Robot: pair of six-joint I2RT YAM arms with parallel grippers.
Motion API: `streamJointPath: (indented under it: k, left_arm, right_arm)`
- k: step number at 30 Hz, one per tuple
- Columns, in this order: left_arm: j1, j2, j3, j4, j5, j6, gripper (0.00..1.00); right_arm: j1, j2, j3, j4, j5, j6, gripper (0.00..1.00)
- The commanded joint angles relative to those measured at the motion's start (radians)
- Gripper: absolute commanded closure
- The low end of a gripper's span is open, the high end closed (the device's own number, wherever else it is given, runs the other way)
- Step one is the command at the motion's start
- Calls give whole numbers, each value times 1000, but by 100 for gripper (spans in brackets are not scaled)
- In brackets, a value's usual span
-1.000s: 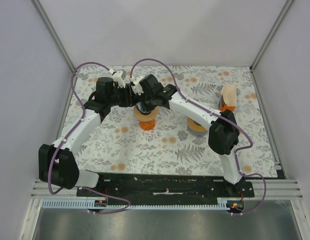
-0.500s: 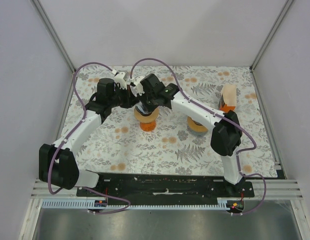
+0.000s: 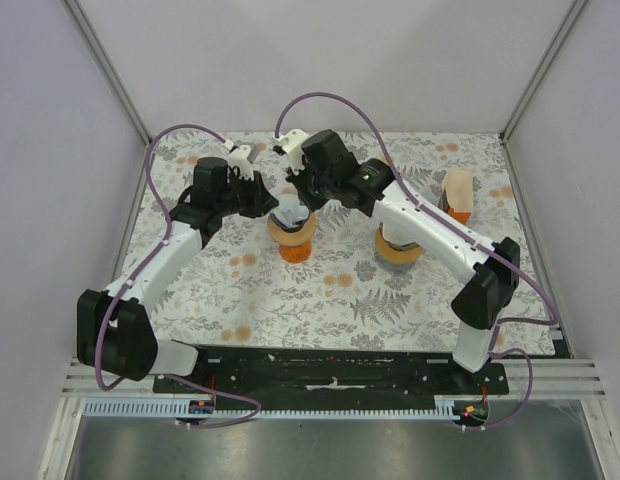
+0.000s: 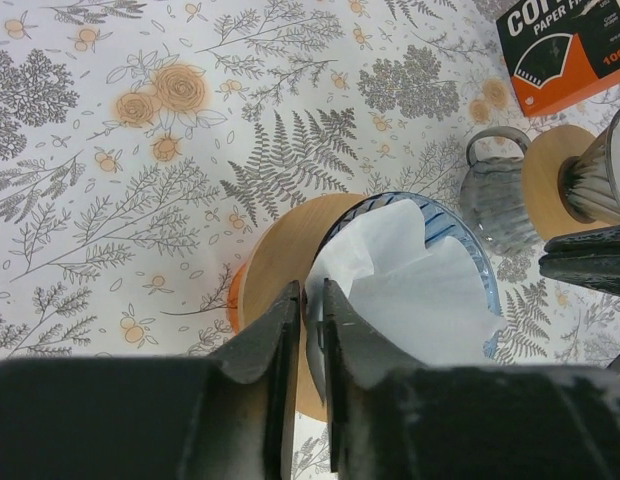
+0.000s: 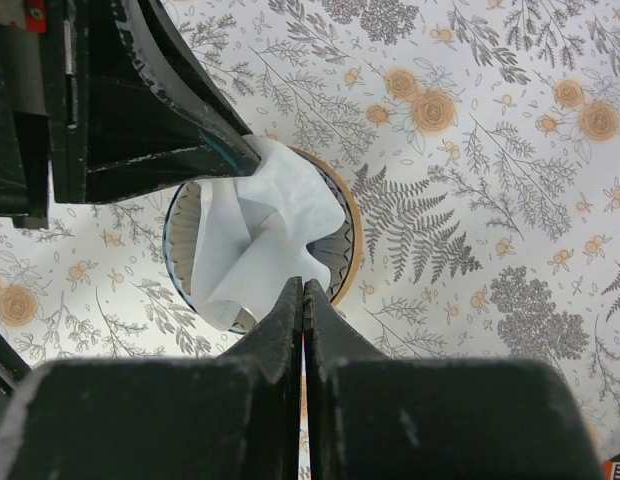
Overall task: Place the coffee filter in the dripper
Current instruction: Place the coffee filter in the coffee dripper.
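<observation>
**FILTER IN DRIPPER, BOTH JAWS AT THE RIM**

The left arm (image 3: 170, 250) and right arm (image 3: 430, 230) reach from the near edge of the desk (image 3: 240, 300). They meet over the dripper (image 3: 290, 222) at mid-desk.

The dripper stands on a round wooden base (image 4: 275, 270). The filter (image 4: 410, 280) sits inside the dripper. It is crumpled rather than seated flat against the ribbed wall, and its top stands above the rim.

Left jaws: a narrow slit apart at one edge of the filter. The paper's edge runs into the slit. Whether the jaws clamp the paper cannot be told.

Right jaws: pressed together and holding nothing. Their tips hang over the filter's edge at the other side of the rim.

A second dripper (image 3: 395, 248) stands to the right on its own wooden base. A glass jug (image 4: 495, 195) sits under the second dripper. An orange filter box (image 3: 456, 195) stands near the far right edge of the desk.
</observation>
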Motion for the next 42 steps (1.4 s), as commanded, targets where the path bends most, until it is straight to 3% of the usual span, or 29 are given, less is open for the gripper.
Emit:
streamJointPath:
  k: [1, 8, 23, 33, 36, 42]
  left_arm:
    - [-2, -33, 17, -24, -2, 54, 74]
    - [-2, -41, 57, -64, 19, 60, 51]
    - [-1, -52, 120, -151, 4, 82, 15]
    - [27, -64, 224, -196, -8, 85, 10]
    - [38, -70, 241, -204, -28, 82, 9]
    - [113, -76, 256, -214, -96, 60, 8]
  right_arm:
    - [-3, -46, -29, 19, 23, -23, 100]
    - [-6, -55, -45, 21, 32, -29, 96]
    - [-15, -84, -68, 27, 41, -34, 93]
    - [-32, -164, -88, 27, 103, -43, 85]
    - [-61, -207, -115, 30, 130, -45, 71]
    - [-170, -343, -247, 56, 202, -34, 19]
